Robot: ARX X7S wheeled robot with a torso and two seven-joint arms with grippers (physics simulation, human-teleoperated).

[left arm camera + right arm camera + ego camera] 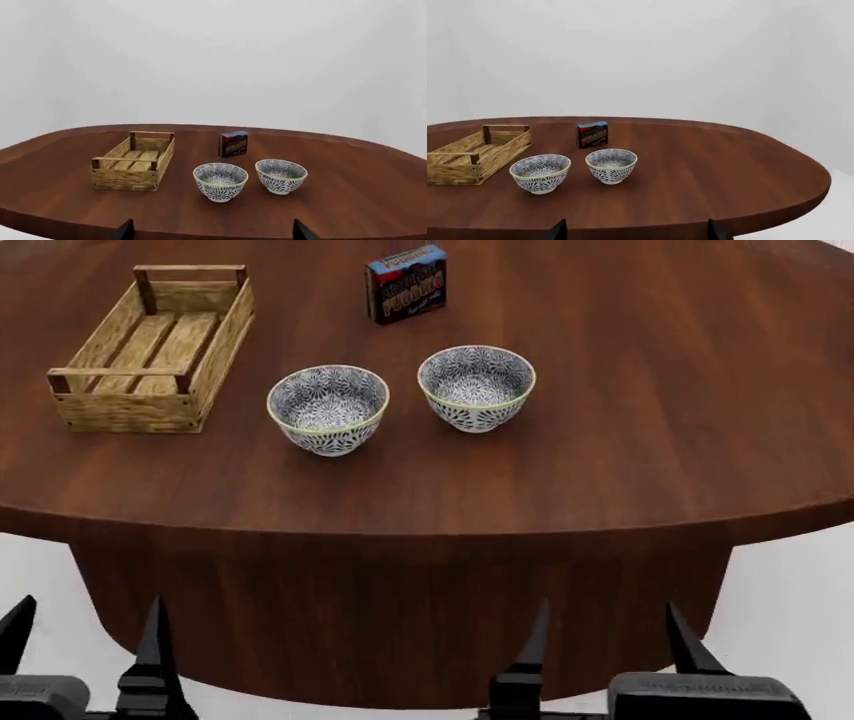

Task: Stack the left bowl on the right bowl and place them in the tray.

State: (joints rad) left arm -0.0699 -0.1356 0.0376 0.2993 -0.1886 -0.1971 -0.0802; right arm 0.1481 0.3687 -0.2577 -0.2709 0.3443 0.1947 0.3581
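Both grippers hang below the near edge of the table, nothing in either one. The left gripper [83,645] has its fingers spread wide and empty, and the right gripper [603,645] matches it, fingers wide, tips pointing up toward the tabletop. Neither touches anything; this looks like a ready stance, with the task not yet started.

Moving out onto the table [641,440], dark brown wood with a rounded edge. The left bowl [328,407] and the right bowl [477,386] sit upright just beside each other, apart, both patterned blue on white, both empty. Side by side like that, one should nest into the other easily.

To the left of the bowls lies the tray [150,410], a pale wooden crate, empty, its long side running away from the robot. Behind the bowls stands a small blue-and-red box [406,283], upright, clear of the likely path.

My read: the left arm has first claim on the left bowl.
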